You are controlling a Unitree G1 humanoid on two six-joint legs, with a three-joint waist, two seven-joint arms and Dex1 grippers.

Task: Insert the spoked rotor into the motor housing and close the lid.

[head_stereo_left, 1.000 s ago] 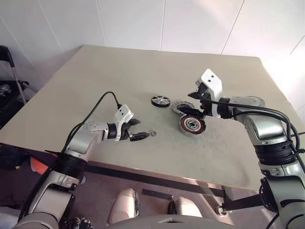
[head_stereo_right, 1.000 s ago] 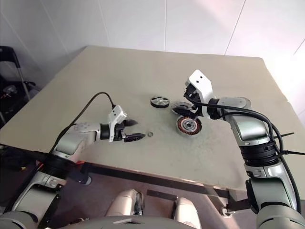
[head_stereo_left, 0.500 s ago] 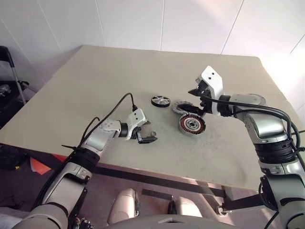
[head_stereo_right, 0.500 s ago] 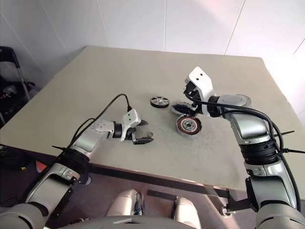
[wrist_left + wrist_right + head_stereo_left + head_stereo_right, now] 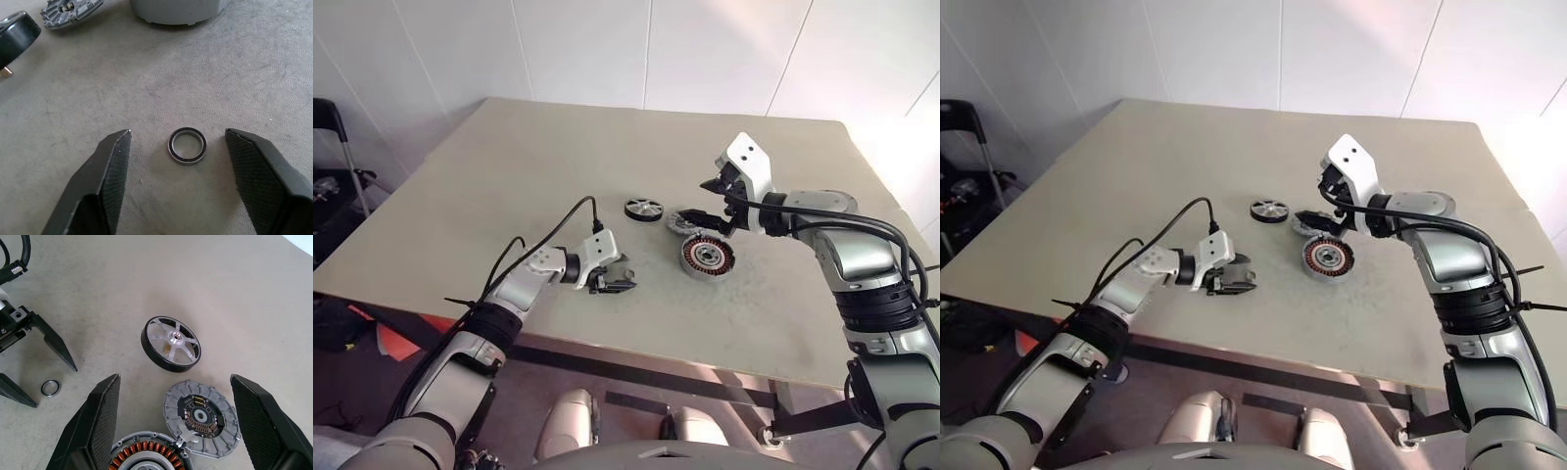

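Note:
The spoked rotor [image 5: 643, 208] [image 5: 171, 347], a black rim with silver spokes, lies flat on the table. The grey ribbed lid [image 5: 683, 221] [image 5: 203, 417] lies just to its right. In front of the lid sits the motor housing [image 5: 708, 257] [image 5: 149, 458] with its reddish coils facing up. My right gripper [image 5: 718, 219] [image 5: 174, 376] hovers open above the lid and the housing and holds nothing. My left gripper [image 5: 621, 284] [image 5: 177, 131] is low on the table, open. Its two fingers stand either side of a tiny metal ring [image 5: 187, 145] [image 5: 50, 388] without touching it.
The beige table [image 5: 558, 157] has free surface to the left, at the back and right of the housing. Its front edge [image 5: 636, 352] runs close behind my left gripper. A black cable [image 5: 558, 220] arches over my left forearm. A dark frame [image 5: 337, 147] stands off the table at far left.
My left gripper has moved right and down to the table, so the tiny ring that lay ahead of its tips now sits between the fingers. The right arm has kept still.

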